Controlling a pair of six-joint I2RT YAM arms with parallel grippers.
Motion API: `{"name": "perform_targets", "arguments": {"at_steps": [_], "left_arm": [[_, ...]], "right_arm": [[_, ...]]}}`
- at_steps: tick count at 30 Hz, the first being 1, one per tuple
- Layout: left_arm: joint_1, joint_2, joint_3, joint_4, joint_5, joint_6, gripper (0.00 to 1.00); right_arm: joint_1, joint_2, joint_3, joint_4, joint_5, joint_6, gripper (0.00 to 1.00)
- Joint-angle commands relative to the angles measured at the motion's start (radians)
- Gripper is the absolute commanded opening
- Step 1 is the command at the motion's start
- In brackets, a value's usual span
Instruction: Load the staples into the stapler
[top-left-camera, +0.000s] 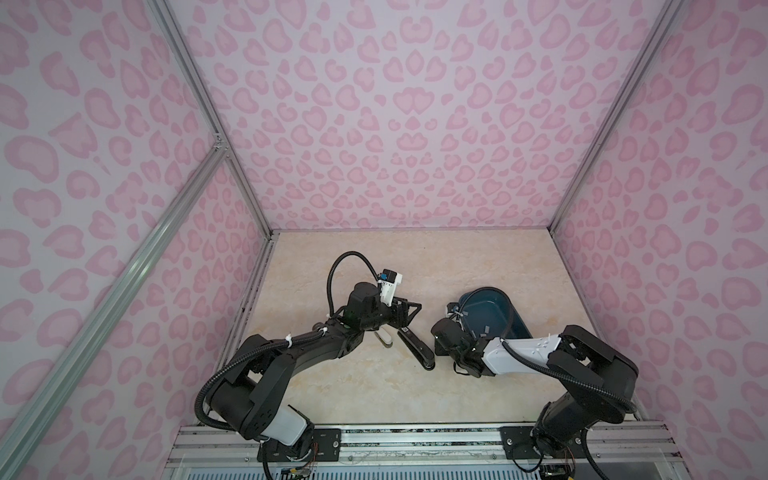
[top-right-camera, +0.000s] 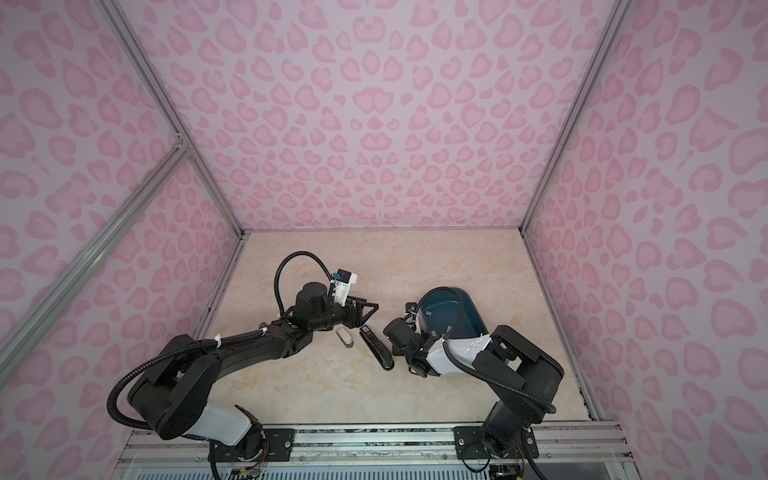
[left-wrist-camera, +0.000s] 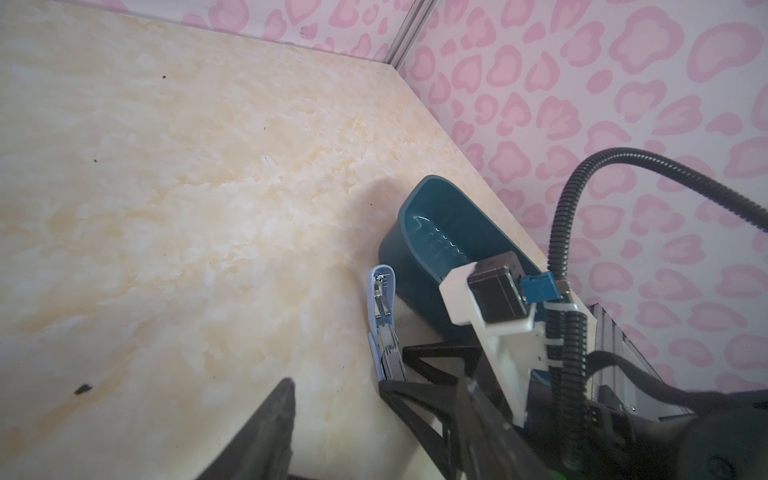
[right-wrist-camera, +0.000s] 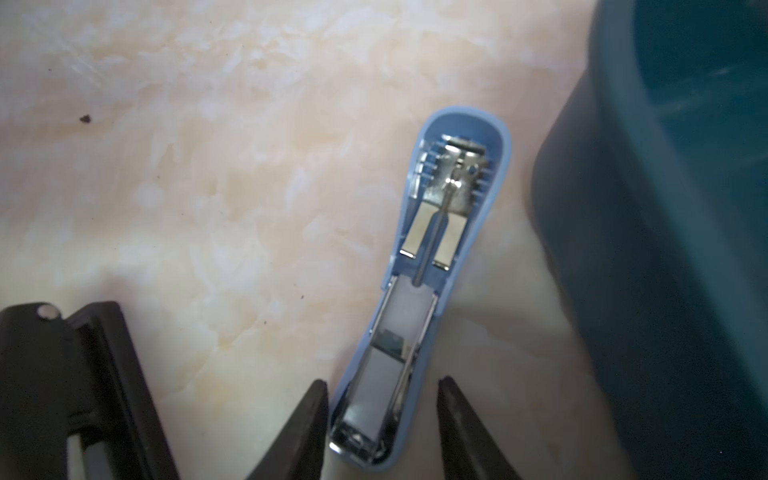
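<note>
Pink-spotted walls (top-left-camera: 415, 124) box in a marbled surface (top-left-camera: 374, 266). The blue stapler (right-wrist-camera: 419, 316) lies open beside the teal bin (top-left-camera: 517, 316), straddled by the parted right claw (right-wrist-camera: 383, 381), unseen in both top views. The left claw (left-wrist-camera: 334, 382) gapes empty. Faint staples (top-left-camera: 484, 331) dot the bin.

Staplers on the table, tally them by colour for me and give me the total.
Black stapler: 1
Cream-white stapler: 1
Light blue stapler: 1
Total: 3
</note>
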Motion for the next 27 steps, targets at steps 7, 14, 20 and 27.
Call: {"name": "perform_targets", "arguments": {"at_steps": [7,14,20,27], "left_arm": [[0.050,0.114,0.094,0.035,0.073,-0.043,0.63],[0.059,0.245,0.181,0.062,0.155,-0.035,0.63],[0.081,0.354,0.258,0.064,0.217,-0.063,0.63],[0.092,0.484,0.362,0.021,0.244,-0.132,0.66]], "right_arm": [[-0.012,0.043,-0.064,0.172,-0.086,-0.182,0.29],[-0.045,0.060,-0.162,0.387,-0.212,-0.389,0.30],[-0.063,0.076,-0.208,0.484,-0.273,-0.459,0.29],[-0.074,0.125,-0.210,0.560,-0.314,-0.465,0.25]]}}
